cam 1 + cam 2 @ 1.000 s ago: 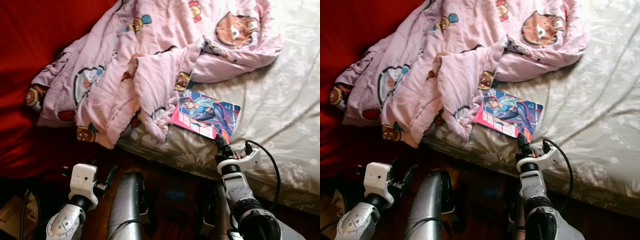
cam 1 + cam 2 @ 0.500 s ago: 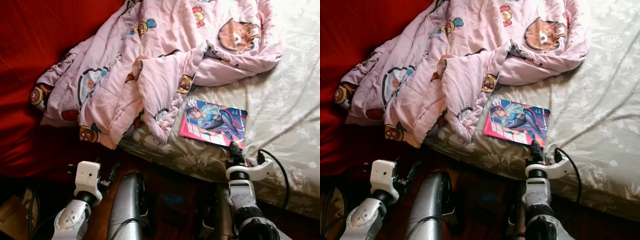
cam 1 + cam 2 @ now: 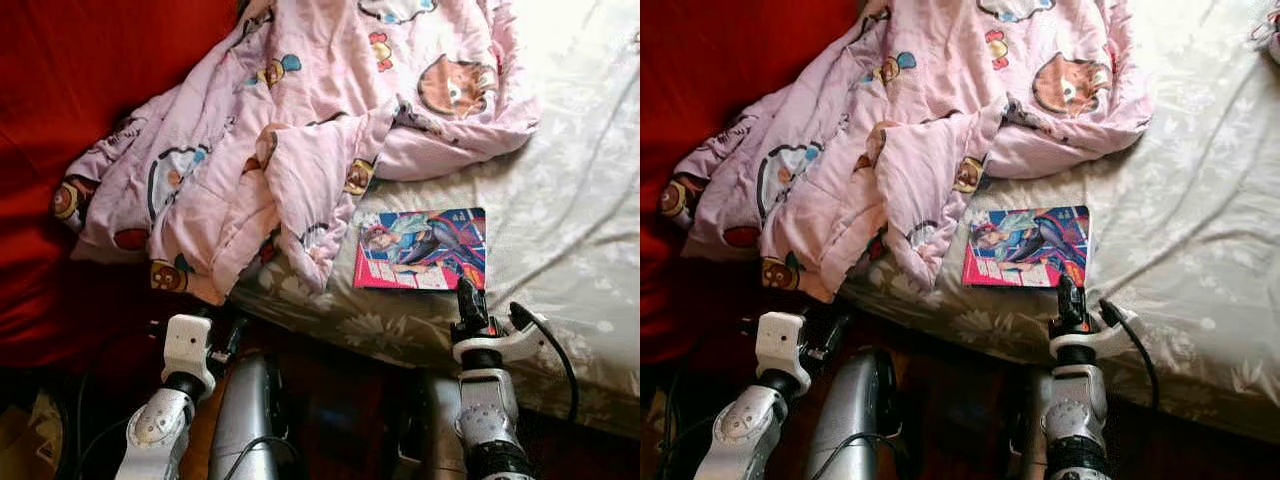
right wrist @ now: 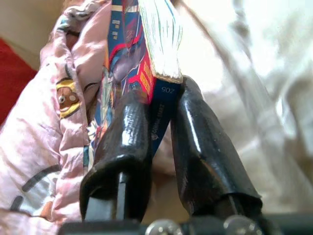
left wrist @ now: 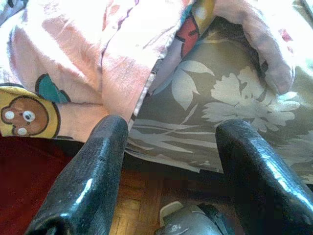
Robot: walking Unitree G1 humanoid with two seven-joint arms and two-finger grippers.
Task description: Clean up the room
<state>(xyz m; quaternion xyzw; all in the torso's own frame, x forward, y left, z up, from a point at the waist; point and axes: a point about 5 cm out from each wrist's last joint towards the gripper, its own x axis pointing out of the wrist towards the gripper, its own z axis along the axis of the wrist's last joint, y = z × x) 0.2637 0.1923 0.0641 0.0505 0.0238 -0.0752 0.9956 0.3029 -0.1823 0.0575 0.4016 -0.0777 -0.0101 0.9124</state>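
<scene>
A colourful comic book (image 3: 425, 250) is held tilted, its right side lifted off the floral bed sheet (image 3: 570, 200), close to the bed's near edge. My right gripper (image 3: 470, 298) is shut on the book's near right corner; in the right wrist view its fingers (image 4: 132, 127) pinch that corner of the book (image 4: 132, 54). A crumpled pink cartoon blanket (image 3: 300, 110) is heaped to the book's left and behind it, with one flap hanging over the bed edge. My left gripper (image 3: 225, 325) is open, low beside the bed edge under that flap. The left wrist view has its fingers (image 5: 98, 161) spread before the sheet and blanket (image 5: 73, 54).
Red fabric (image 3: 80, 80) covers the far left. Dark wooden floor (image 3: 340, 390) lies between my arms below the mattress edge. The sheet to the right of the book is bare.
The book has turned on the sheet, so its long edge now runs more squarely across the view, with my right gripper at its corner. My left arm has stayed about where it was beside the bed edge.
</scene>
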